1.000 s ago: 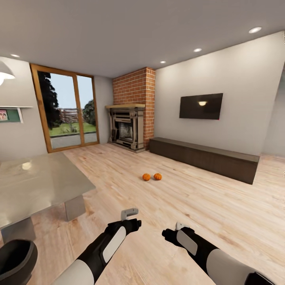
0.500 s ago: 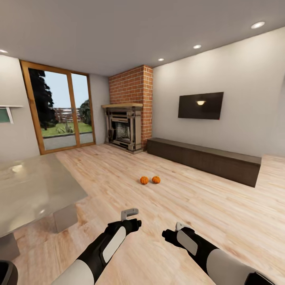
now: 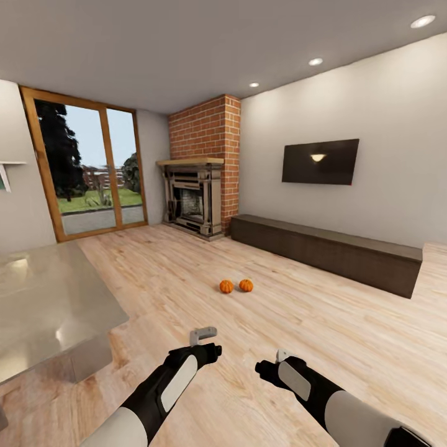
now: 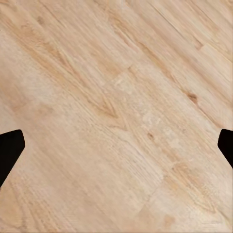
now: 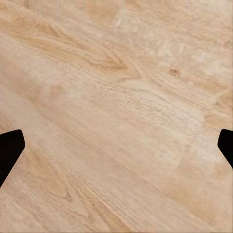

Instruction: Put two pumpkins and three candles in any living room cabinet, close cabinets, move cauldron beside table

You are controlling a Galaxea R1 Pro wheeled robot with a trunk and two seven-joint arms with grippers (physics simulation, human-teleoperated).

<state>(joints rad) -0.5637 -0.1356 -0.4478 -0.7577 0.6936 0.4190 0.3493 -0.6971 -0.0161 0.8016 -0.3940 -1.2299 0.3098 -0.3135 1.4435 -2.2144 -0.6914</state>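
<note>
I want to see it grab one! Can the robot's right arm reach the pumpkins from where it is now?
Probably not yet. The pumpkins sit well ahead on the floor, apart from the open right gripper. Nothing blocks the way.

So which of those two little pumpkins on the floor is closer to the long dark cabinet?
The right-hand pumpkin: it sits on the cabinet's side of the pair, with the other pumpkin just beside it, toward the table.

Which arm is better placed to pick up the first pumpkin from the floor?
Neither clearly: both pumpkins lie ahead, out of reach. The left gripper and right gripper are open and empty. Slight edge to the left, which lines up with them better.
</note>
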